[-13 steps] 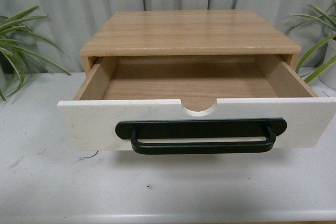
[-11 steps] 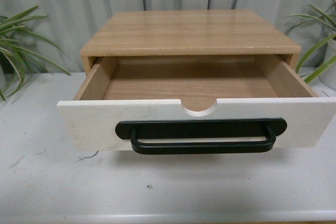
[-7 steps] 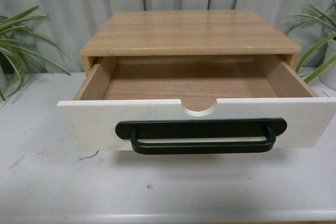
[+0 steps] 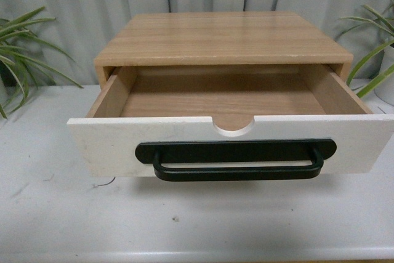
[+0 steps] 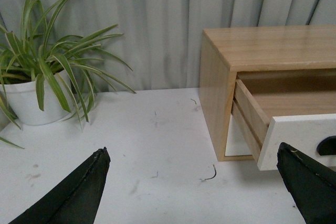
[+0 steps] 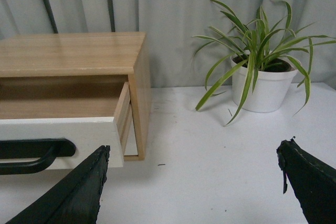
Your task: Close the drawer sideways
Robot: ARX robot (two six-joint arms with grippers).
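The drawer (image 4: 111, 143) stands pulled far out of a light wood cabinet (image 4: 221, 38) in the front view. Its white front carries a long black bar handle (image 4: 237, 161) and a half-round notch in the top edge; its inside is empty. Neither arm shows in the front view. In the left wrist view my left gripper (image 5: 194, 174) is open above the white table, with the drawer's left corner (image 5: 294, 137) next to one fingertip. The right wrist view shows my right gripper (image 6: 194, 174) open, with the drawer's right end (image 6: 73, 135) and handle end (image 6: 31, 153) near one fingertip.
A potted spider plant (image 5: 31, 98) stands to the left of the cabinet, and another potted plant (image 6: 265, 85) to the right. The white table (image 4: 197, 220) runs in front of the drawer. A grey curtain hangs behind everything.
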